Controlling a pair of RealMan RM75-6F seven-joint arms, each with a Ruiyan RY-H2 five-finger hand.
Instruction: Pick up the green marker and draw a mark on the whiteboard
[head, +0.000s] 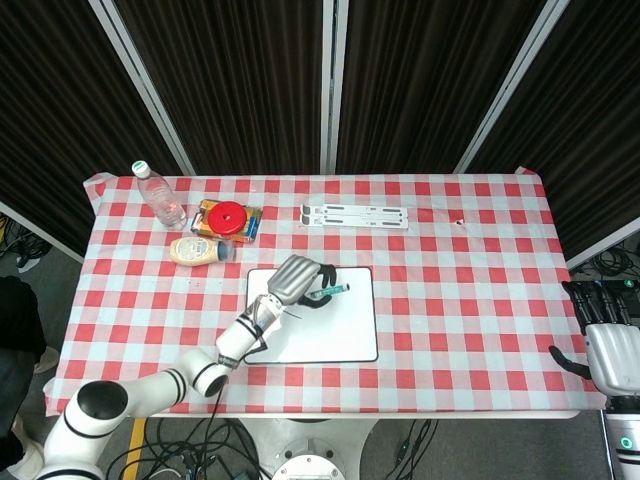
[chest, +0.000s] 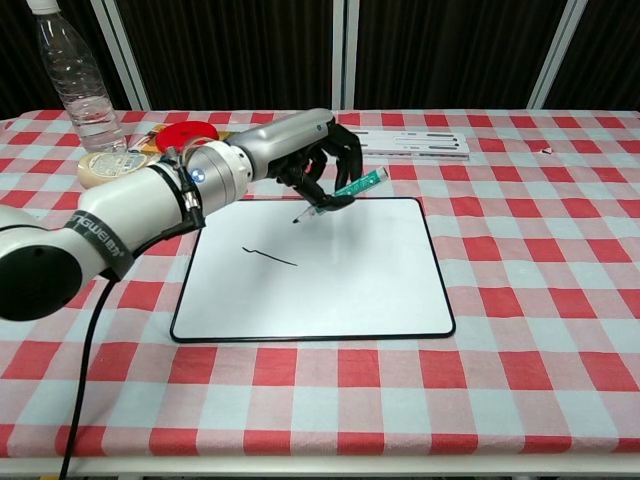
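The green marker (chest: 351, 188) hangs tilted, tip down, over the far edge of the whiteboard (chest: 340, 280), pinched in the fingers (chest: 318, 190) of the left hand (chest: 305, 150). A short dark line (chest: 268, 256) marks the board's left half. The right hand (head: 607, 345) hangs off the table's (chest: 520, 360) right edge, fingers apart, holding nothing.
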